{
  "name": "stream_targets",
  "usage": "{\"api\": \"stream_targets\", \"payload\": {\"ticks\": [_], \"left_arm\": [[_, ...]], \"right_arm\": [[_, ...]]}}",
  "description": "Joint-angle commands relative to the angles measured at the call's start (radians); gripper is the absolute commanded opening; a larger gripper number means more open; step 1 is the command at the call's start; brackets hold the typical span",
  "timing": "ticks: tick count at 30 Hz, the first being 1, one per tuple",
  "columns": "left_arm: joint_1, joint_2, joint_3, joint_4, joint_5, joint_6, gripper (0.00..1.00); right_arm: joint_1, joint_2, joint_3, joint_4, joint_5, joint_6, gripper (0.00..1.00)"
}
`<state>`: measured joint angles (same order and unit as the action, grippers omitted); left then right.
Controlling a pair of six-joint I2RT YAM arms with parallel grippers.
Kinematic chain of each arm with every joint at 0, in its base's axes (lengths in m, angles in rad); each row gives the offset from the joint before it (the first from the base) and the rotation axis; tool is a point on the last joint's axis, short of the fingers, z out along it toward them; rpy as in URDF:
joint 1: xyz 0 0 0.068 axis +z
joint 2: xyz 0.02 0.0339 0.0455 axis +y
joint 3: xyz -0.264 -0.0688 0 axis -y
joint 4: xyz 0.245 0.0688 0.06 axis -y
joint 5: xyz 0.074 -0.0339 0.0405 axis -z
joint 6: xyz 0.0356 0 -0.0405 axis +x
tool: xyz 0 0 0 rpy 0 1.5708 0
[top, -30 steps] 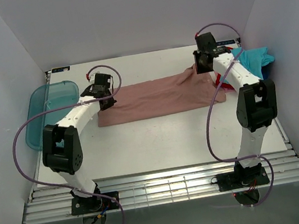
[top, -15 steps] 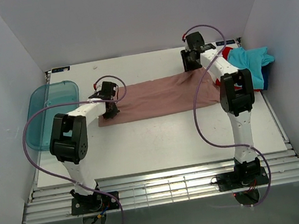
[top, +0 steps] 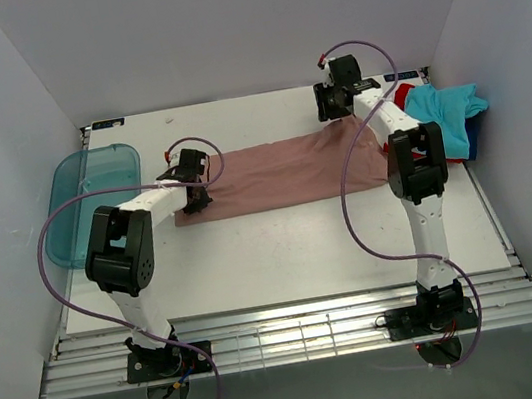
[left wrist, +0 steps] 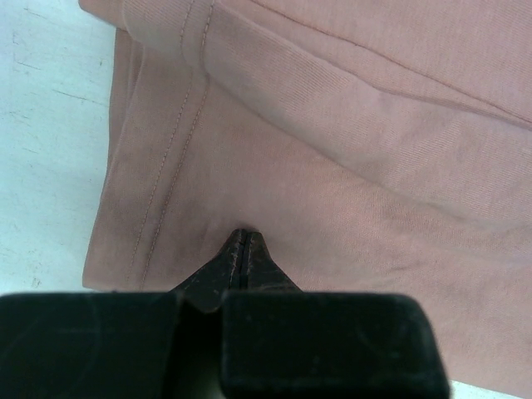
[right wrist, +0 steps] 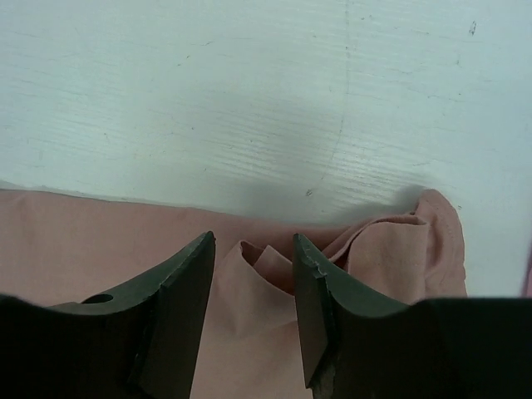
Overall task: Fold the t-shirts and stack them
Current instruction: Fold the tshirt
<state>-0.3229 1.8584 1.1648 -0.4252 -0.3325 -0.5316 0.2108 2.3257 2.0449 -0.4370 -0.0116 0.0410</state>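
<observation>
**Item 1. Dusty-pink t-shirt** [top: 282, 172]: folded into a long band that lies flat across the middle of the frame on the white table [top: 284, 247]. Its left end is squared off. The left wrist view shows stitched hem lines running along that end [left wrist: 179, 125]. Its upper right corner is bunched into loose folds [right wrist: 391, 249], as the right wrist view shows.

**Item 2. Left gripper** [top: 192, 201]: at the left end of the pink band, tips down on the cloth. In its own view the fingers [left wrist: 241, 249] are pressed together with only a thin seam between them. Whether any fabric is caught in that seam cannot be told.

**Item 3. Right gripper** [top: 332, 116]: at the upper edge of the band, toward its right end. In its own view the fingers are spread [right wrist: 253, 249], with a small raised fold of pink cloth standing between the two pads. Neither pad visibly presses it. Bare table fills the upper half of that view.

**Item 4. Pile of t-shirts**: at the right edge of the frame, beyond the right arm. A turquoise t-shirt [top: 446, 110] lies crumpled on top, and a dark blue t-shirt [top: 475, 138] shows beneath its right side. The pile is apart from the pink band.

**Item 5. Translucent teal tray** [top: 78, 229]: at the left edge of the table, overhanging it slightly, well apart from the pink cloth.
</observation>
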Motion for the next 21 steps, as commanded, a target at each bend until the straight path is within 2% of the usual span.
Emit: {"api": "stream_targets", "payload": {"ticks": [1,8,10,11,14,21], "left_arm": [[0.002,-0.024,-0.031,-0.041,-0.003,-0.001,0.00],[0.002,-0.022,-0.017,-0.046,-0.014,0.009,0.00],[0.002,-0.024,-0.014,-0.049,-0.020,0.010,0.00],[0.002,-0.024,-0.013,-0.049,-0.020,0.009,0.00],[0.002,-0.022,-0.013,-0.050,-0.019,0.010,0.00],[0.002,-0.010,-0.016,-0.052,-0.002,0.002,0.00]], "right_arm": [[0.004,0.052,0.046,-0.003,-0.030,-0.012,0.49],[0.030,0.084,0.017,-0.046,0.007,-0.076,0.48],[0.033,0.086,0.008,-0.048,0.036,-0.082,0.39],[0.036,0.086,0.005,-0.045,0.042,-0.085,0.30],[0.044,0.074,-0.005,-0.028,0.058,-0.089,0.19],[0.070,0.017,-0.041,0.058,0.053,-0.073,0.20]]}}
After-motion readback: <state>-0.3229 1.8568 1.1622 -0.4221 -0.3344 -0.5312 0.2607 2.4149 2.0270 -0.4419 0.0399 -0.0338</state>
